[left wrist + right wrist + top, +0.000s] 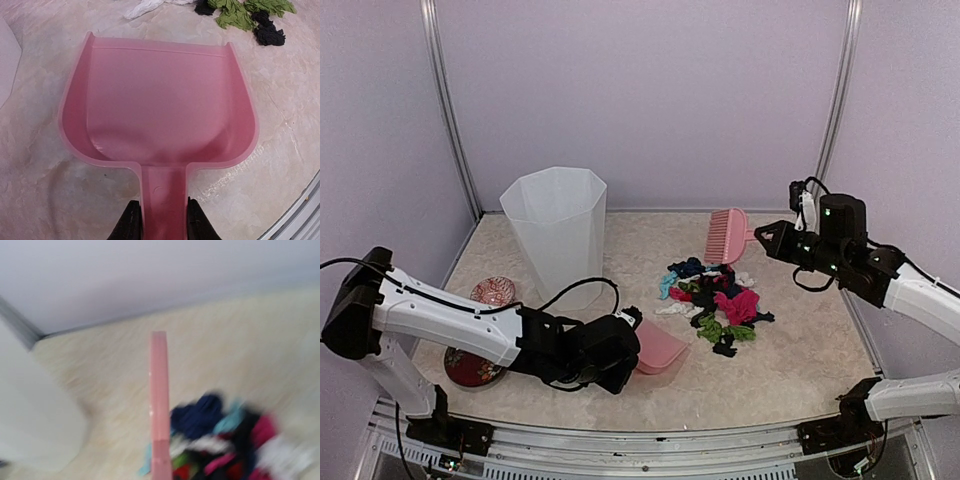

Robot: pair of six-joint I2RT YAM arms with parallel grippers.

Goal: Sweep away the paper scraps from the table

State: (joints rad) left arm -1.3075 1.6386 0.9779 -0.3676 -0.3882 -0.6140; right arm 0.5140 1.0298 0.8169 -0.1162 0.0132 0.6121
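The paper scraps lie in one mixed pile of black, magenta, green, teal, navy and white right of the middle of the table. My left gripper is shut on the handle of the pink dustpan, which is held just above the table with its mouth toward the pile. In the left wrist view the handle sits between my fingers, the dustpan is empty, and a few scraps lie beyond its lip. My right gripper is shut on the pink brush, held in the air above the pile. The blurred right wrist view shows the brush edge-on beside the scraps.
A tall white translucent bin stands at the back left; it also shows in the right wrist view. Two red patterned dishes lie at the left near my left arm. Lilac walls and a metal frame edge the table.
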